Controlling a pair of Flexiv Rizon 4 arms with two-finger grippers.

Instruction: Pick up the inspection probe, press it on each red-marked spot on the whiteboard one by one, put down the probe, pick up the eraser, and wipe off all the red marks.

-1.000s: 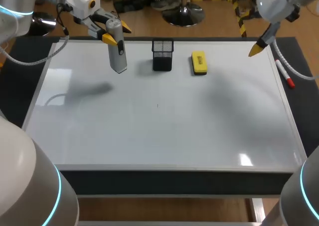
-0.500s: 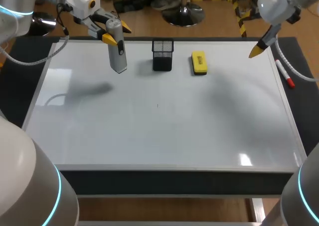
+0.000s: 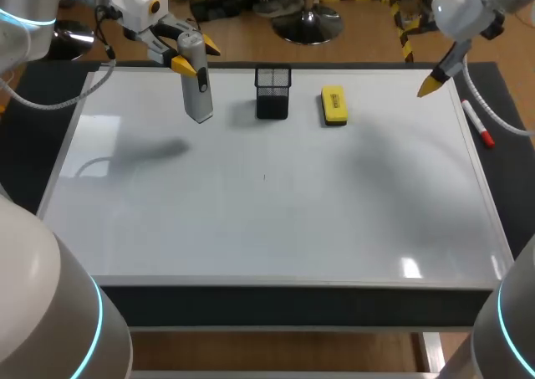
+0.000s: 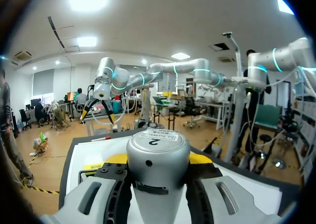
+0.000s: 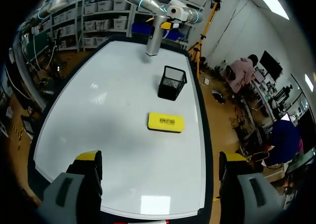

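Note:
The silver inspection probe stands upright at the far left of the whiteboard, with my left gripper shut on its upper end. In the left wrist view the probe's round top fills the space between the fingers. I cannot tell whether its lower end touches the board. The yellow eraser lies flat at the far middle right. My right gripper hovers open over the far right corner; in its own view the right gripper stands wide with nothing between the fingers, and the eraser lies ahead. No red marks show.
A black mesh pen holder stands between the probe and the eraser. A red marker lies along the board's right edge. A tiny dark speck sits near the board's middle.

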